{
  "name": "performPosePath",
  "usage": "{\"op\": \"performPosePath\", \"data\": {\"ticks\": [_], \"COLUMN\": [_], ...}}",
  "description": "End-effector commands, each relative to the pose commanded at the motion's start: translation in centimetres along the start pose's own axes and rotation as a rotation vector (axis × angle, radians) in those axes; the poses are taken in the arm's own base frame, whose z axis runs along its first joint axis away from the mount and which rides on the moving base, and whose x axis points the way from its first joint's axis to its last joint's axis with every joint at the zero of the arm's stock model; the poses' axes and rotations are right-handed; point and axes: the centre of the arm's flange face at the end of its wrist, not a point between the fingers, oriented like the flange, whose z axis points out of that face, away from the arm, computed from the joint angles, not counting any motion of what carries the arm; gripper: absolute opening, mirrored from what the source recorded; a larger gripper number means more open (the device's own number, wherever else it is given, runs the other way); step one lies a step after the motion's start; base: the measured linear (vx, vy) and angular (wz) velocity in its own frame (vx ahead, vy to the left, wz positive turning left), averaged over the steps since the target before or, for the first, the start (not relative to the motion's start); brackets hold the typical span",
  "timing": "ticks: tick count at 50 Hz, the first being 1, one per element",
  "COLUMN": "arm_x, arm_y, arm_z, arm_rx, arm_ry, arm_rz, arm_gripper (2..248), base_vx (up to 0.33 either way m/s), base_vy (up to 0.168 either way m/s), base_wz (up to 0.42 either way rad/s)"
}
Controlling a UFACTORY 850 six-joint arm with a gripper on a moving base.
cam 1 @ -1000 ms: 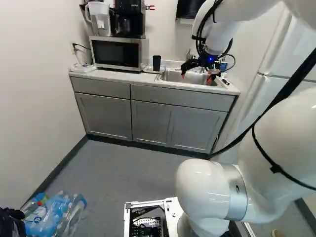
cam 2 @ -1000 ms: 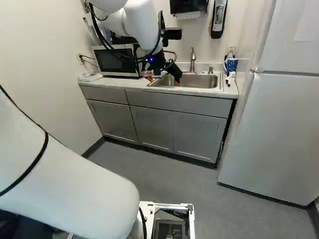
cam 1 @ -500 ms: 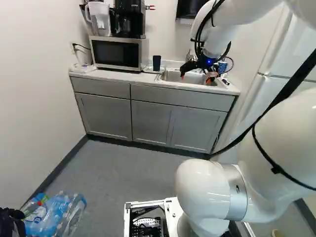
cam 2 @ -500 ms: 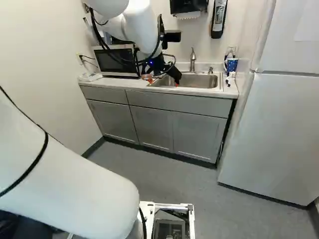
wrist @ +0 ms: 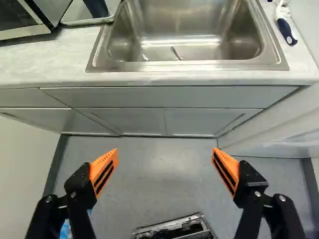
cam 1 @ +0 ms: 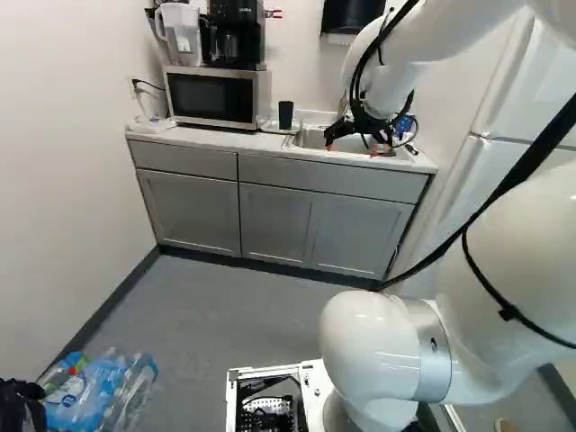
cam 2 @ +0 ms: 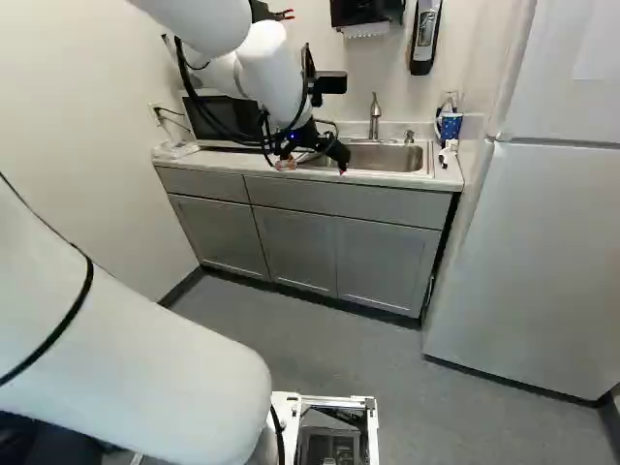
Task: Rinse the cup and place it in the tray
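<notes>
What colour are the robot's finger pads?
Orange pads, with black stripes; best seen in the wrist view.

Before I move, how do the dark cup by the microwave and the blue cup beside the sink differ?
The dark cup looks plain and slim; the blue cup carries a pale pattern and looks squatter. The dark cup stands in the tray, between microwave and sink; the blue cup is across the sink from it. Both look upright, and neither is in the open claw.
</notes>
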Motion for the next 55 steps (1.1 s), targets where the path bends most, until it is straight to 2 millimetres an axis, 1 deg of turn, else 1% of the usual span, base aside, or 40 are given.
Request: {"op": "performPosePath", "data": {"ticks": [15, 29, 43, 55], "arm_x": [-2.1, -4.6, -7.7, -11.0], "arm_y": [-0.6, -1.3, -2.1, -2.8], "arm_z": [1.7, 3.4, 5.1, 6.4], "arm_rx": [0.003, 0.009, 0.020, 0.036], "arm_ry": [0.047, 0.101, 0.164, 0.226], "arm_rz": [-0.017, -0.037, -0.060, -0.083], "arm_gripper": [247, 247, 247, 247], "base_vx": [0.000, 0.000, 0.000, 0.000], "base_vy": [0.000, 0.000, 0.000, 0.000], "base_wz": [0.000, 0.000, 0.000, 0.000]}}
